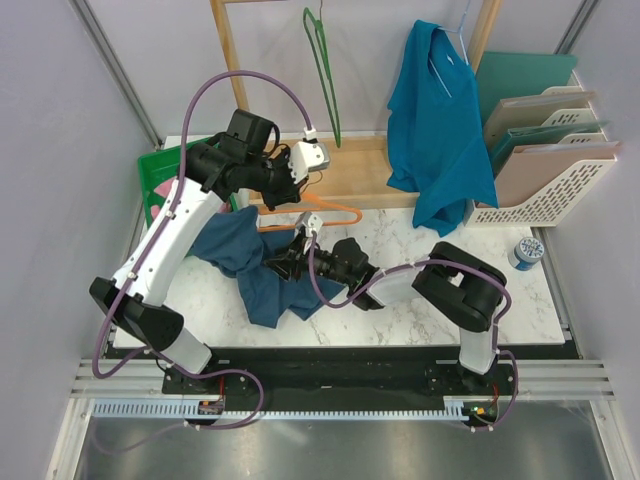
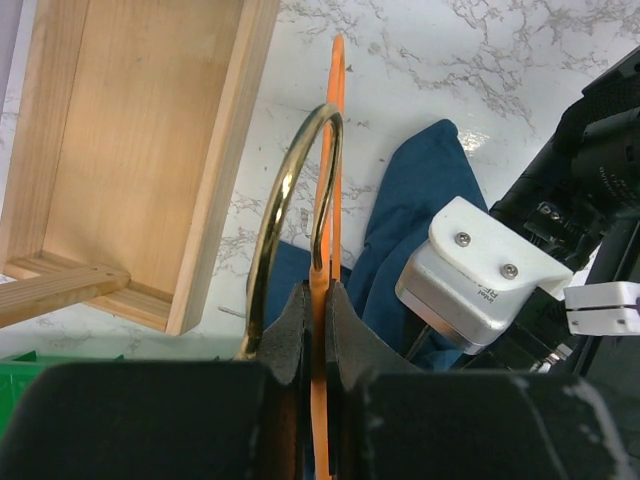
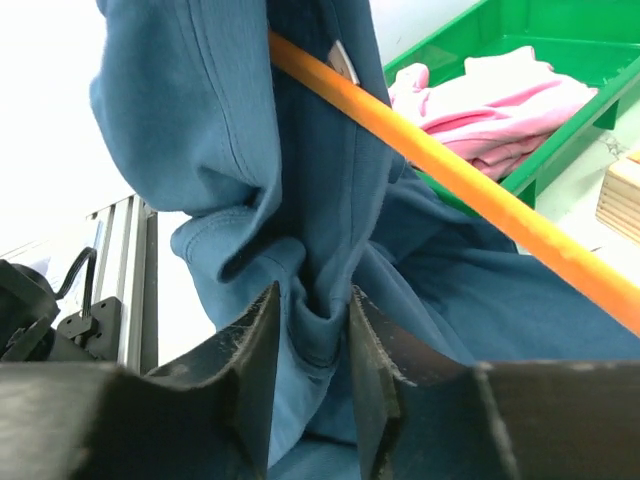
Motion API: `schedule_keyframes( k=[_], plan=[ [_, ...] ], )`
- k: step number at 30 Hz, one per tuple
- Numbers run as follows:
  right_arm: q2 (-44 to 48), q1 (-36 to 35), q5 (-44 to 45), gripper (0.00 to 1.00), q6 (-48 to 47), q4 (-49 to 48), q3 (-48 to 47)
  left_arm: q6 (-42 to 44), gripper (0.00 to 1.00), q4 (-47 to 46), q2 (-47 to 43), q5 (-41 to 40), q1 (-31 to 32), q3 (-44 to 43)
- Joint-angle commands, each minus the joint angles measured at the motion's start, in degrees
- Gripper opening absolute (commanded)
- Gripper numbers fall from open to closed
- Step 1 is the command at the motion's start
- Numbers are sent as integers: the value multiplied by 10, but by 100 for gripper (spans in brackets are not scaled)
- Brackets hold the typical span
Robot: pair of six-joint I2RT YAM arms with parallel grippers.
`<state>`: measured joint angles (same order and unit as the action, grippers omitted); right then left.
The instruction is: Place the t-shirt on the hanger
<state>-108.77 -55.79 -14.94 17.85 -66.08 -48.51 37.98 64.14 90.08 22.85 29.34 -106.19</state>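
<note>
The navy t-shirt [image 1: 248, 262] hangs bunched over the marble table [image 1: 420, 235], left of centre. The orange hanger [image 1: 338, 212] is just behind it, and one arm of it runs into the cloth. My left gripper [image 1: 303, 194] is shut on the hanger [image 2: 335, 150] below its brass hook [image 2: 285, 200]; the t-shirt [image 2: 415, 200] lies beyond. My right gripper [image 1: 287, 256] is closing on a bunched fold of the t-shirt [image 3: 250, 150], with cloth filling the gap between the fingers [image 3: 245, 350]. The hanger's bar [image 3: 450, 170] crosses above, passing through the shirt.
A wooden rack base [image 1: 350, 172] stands behind the hanger. A green hanger [image 1: 325, 70] and a teal shirt [image 1: 435, 130] hang at the back. A green bin [image 1: 158, 170] with a pink garment [image 3: 510, 95] is at the left. A file organiser [image 1: 545, 150] and a small jar [image 1: 527, 250] are at the right.
</note>
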Motion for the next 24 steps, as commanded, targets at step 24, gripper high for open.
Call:
schedule_keyframes(
  k=[24],
  plan=[
    [504, 306, -129, 0, -232, 660, 76, -12, 2, -2, -97, 114, -18, -44]
  ],
)
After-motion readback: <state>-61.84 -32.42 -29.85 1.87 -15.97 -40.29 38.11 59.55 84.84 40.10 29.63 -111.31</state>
